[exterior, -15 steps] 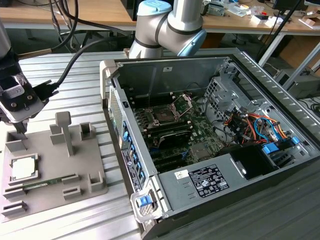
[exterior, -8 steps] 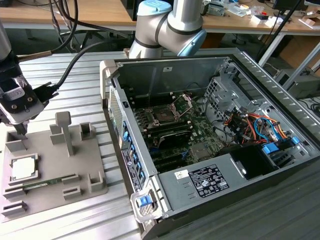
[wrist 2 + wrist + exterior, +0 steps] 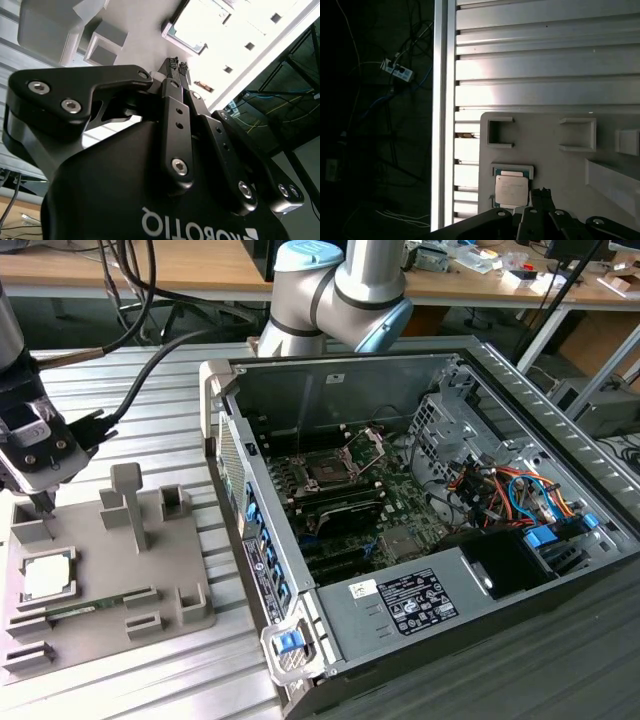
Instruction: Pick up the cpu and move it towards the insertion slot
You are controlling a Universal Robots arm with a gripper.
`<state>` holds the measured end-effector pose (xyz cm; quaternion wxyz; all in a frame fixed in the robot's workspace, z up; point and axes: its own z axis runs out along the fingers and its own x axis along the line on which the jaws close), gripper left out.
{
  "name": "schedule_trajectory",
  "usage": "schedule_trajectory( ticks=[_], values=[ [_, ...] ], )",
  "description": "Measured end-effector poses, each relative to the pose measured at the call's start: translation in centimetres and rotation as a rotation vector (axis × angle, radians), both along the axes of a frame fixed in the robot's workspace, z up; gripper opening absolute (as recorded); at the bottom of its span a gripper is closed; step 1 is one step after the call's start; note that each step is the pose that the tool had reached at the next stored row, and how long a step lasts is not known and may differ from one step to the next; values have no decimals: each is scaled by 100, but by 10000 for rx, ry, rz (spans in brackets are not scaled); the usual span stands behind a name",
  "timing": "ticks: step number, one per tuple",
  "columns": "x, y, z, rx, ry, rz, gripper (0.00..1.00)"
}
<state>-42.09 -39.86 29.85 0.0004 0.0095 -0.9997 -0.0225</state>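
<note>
Jaws closed, empty, near cpu (image 3: pixel 47 578) in grey tray (image 3: pixel 170 570). Adjacent: upright post (image 3: pixel 130 505), memory stick (image 3: pixel 92 606). Computer case wall (image 3: pixel 232 455) stands between tray and insertion slot (image 3: pixel 328 471).

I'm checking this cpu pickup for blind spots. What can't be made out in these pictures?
- Exterior view: the insertion slot is too small to show its contacts.
- Exterior view: whether the hand touches the tray is too small and dark to tell.
- First wrist view: the hand hides the tray edge beside the cpu.
- Second wrist view: glare washes out the surface past the fingertips.
</note>
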Motion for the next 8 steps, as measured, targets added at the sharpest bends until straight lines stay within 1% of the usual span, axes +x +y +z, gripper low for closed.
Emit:
schedule_trajectory(
  ticks=[8],
  values=[
    [-4, -3, -36, 0, 1, 0, 11]
  ],
)
